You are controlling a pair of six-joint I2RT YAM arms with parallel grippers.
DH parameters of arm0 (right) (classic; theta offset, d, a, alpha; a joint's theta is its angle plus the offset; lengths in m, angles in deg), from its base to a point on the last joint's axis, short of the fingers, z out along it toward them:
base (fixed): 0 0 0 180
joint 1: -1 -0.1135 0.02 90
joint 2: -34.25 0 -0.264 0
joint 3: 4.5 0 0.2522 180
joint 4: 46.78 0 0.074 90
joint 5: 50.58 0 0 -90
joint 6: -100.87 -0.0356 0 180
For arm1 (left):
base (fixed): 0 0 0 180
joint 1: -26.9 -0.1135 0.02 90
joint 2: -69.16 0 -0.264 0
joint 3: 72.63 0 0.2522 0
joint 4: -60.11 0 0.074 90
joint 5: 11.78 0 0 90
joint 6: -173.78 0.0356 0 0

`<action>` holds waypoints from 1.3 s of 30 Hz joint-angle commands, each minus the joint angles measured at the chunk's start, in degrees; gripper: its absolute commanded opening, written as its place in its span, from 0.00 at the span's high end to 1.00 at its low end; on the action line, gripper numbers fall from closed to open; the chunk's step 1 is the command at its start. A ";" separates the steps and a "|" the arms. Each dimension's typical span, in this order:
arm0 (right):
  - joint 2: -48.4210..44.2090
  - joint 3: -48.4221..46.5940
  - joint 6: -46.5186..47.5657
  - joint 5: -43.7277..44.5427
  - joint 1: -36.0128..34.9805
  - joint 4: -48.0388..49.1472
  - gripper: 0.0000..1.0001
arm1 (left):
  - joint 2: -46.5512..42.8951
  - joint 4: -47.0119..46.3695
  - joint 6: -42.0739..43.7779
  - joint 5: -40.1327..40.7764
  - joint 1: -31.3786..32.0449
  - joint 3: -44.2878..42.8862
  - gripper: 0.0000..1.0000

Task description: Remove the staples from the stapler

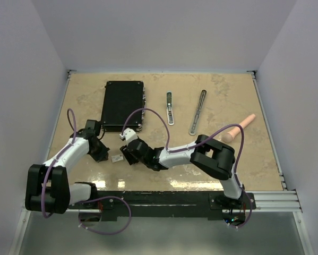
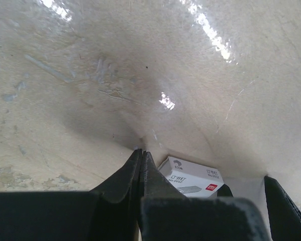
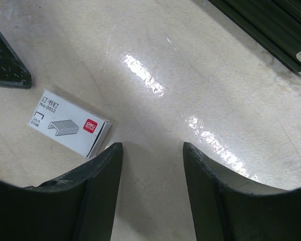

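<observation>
The stapler lies in two grey parts at the back of the table: a short dark-tipped bar (image 1: 170, 108) and a longer loop-ended rail (image 1: 197, 112). No loose staples show in any view. My left gripper (image 1: 102, 153) is shut and empty, its tips (image 2: 140, 153) low over the table. My right gripper (image 1: 128, 157) is open and empty (image 3: 153, 145), close above the bare table. A small white staple box (image 1: 116, 158) lies flat between the two grippers; it also shows in the left wrist view (image 2: 190, 178) and in the right wrist view (image 3: 70, 128).
A flat black case (image 1: 124, 104) lies at the back left. A pink cylinder (image 1: 238, 128) lies at the right. The case is close behind my right gripper. Both arms reach across the near left of the table.
</observation>
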 commanded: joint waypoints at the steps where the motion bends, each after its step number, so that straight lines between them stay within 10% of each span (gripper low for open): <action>1: -1.53 0.79 -2.99 0.09 0.22 -2.84 0.45 | -0.64 1.41 -1.52 2.82 -0.05 -2.28 1.00; 24: 2.87 -7.21 -8.80 -3.61 -0.22 -7.50 0.46 | -1.08 -4.13 -1.26 -6.23 0.04 2.55 1.00; 39: -5.22 -4.92 -11.70 1.32 3.91 -15.94 0.46 | -10.40 5.63 -1.01 13.72 -0.05 -7.54 1.00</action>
